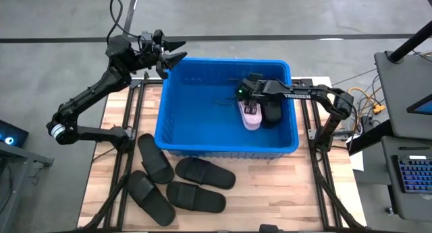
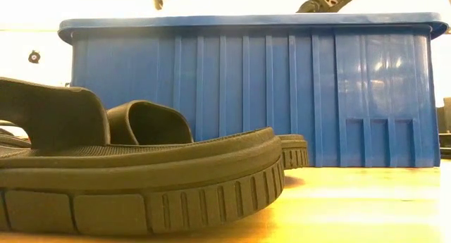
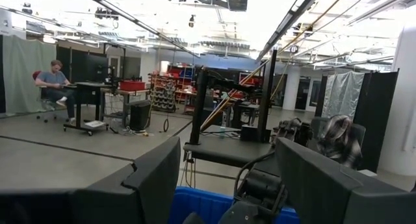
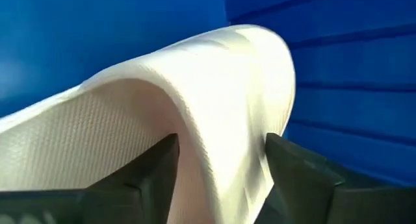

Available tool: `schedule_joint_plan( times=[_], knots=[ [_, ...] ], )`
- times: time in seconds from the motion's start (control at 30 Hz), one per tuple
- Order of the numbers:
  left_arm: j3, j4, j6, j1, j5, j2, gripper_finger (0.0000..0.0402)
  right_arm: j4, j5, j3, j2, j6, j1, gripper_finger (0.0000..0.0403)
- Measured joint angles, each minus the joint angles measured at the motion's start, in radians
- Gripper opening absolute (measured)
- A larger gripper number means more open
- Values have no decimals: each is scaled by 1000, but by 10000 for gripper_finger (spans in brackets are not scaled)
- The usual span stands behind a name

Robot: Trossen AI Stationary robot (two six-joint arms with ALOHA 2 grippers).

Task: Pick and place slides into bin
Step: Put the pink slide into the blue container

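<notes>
**Here: pink slide in bin, right fingers spread around its strap**

Right gripper is down inside the bin, toward the right wall. Right wrist view: the two dark fingers stand either side of the pink slide's wide strap, a small gap visible at the left side, so the jaws are released, not clamping. Strap is an arched band, matte, with a fine pebbled grain on its underside. From above, the slide lies on the bin floor partly under the gripper; a dark shape just beside it may be a black slide, cannot tell.

Bin: bright blue rectangular plastic tub, smooth floor, rolled rim, vertical ribs on the outer wall in the low view.

Left gripper hangs in the air just outside the bin's far-left corner, fingers parted, holding nothing.

Four black slides lie on the wooden table in front of the bin, left of centre, bunched together and some touching. Low view: the nearest has a thick rubbery sole with blocky notches along its edge, textured footbed, broad arched strap.

A seated person is far back in the room.
</notes>
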Motion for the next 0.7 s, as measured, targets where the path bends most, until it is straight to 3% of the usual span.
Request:
schedule_joint_plan(
  times=[0.23,0.7],
  knots=[
    [0,0,0,0,0,0,238,-105,-6,67,0,12,0,249],
    [0,0,1,0,3,0,238,-279,-3,140,0,23,1,249]
  ],
)
